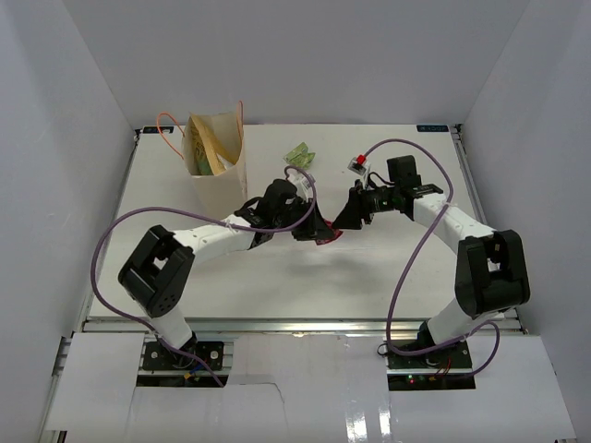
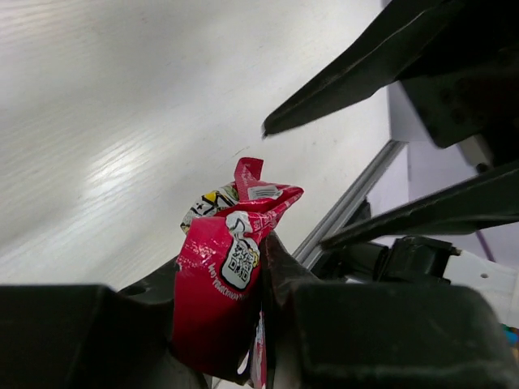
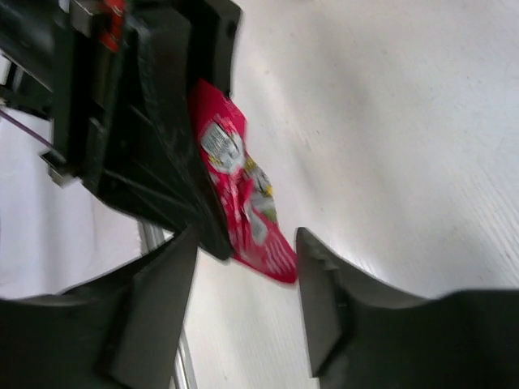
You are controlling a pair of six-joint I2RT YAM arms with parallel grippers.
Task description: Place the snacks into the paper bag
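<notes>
1. White enclosure walls (image 1: 305, 55) stand on three sides, and both arms reach inward from the near edge.
2. The white table (image 1: 277, 286) has a faint wood-grain texture in the wrist views. A metal rail runs along its edge.
3. The paper bag (image 1: 220, 175) stands upright with its top open, to the left of and beyond the left gripper (image 1: 314, 231), close to that arm's forearm. Orange cord handles show at its rim. Yellowish contents show inside but are too small to identify.
4. The left gripper is clamped tight on the red packet (image 2: 215, 275), raised off the table. The crumpled upper end of the packet sticks out past the fingertips.
5. The right gripper (image 3: 247, 239) faces the left one at close range with its jaws spread wide. The free end of the red packet hangs in the gap between them. Whether either finger touches it cannot be told.
6. The green packet (image 1: 299, 154) lies on the table beyond the left gripper, well apart from it.
7. A small red-and-white cable connector is mounted on the right arm's wrist.
</notes>
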